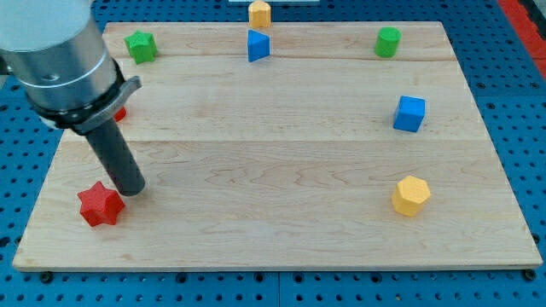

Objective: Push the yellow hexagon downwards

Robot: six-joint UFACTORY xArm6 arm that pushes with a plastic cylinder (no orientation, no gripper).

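The yellow hexagon (411, 195) lies on the wooden board (273, 170) at the view's lower right. My tip (131, 190) is at the view's lower left, far from the hexagon, just to the upper right of a red star block (101, 204) and very close to it or touching it. The rod rises up and left to the grey arm body (60, 60).
A blue cube (409, 113) sits above the yellow hexagon. A green cylinder (387, 42), a blue triangular block (258, 45), a second yellow block (259, 13) and a green star (141, 46) line the top edge. A red block (120, 112) is partly hidden behind the arm.
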